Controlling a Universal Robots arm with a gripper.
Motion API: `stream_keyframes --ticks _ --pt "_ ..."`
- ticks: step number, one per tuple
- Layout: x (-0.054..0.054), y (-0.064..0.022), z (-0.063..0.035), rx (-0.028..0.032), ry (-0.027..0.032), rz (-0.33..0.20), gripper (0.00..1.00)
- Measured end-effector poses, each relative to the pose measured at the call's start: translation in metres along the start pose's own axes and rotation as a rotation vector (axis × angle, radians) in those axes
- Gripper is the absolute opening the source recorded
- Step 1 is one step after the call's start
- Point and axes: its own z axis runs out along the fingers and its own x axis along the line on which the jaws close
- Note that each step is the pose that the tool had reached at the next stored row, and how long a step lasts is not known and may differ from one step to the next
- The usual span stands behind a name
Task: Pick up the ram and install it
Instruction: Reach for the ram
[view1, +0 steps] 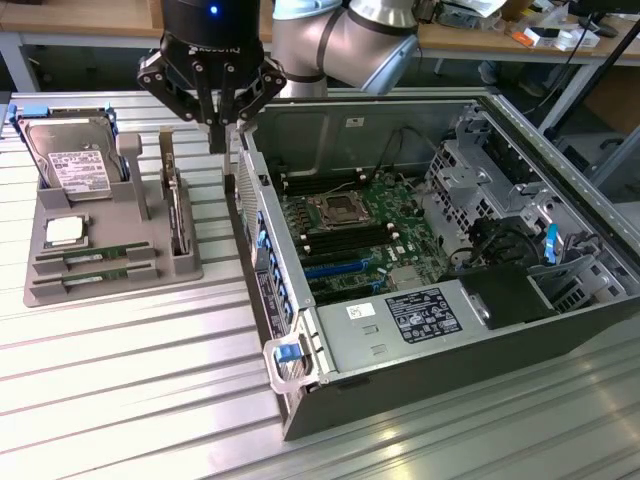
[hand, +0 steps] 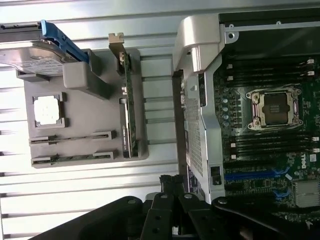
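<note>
The pincer hangs with its fingers pressed together on nothing, above the ribbed metal table between the open computer case and the grey tray. The ram lies flat in a tray slot just beside the processor chip. The exterior view takes in wooden tables behind and the case's labelled power supply, while the wrist view looks straight down on the motherboard socket.

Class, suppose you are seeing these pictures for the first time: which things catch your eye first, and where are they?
The open computer case dominates the exterior view's right, its motherboard exposed with an empty processor socket. The black hand hangs shut above the gap between the case and a gray tray on the exterior view's left, where two ram sticks lie in their slots.
</note>
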Motion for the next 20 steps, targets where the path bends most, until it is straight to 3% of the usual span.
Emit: stream_keyframes --ticks 20 --pt "0.042 -0.0032 -0.0011 0.0 0.0 0.0 0.1"
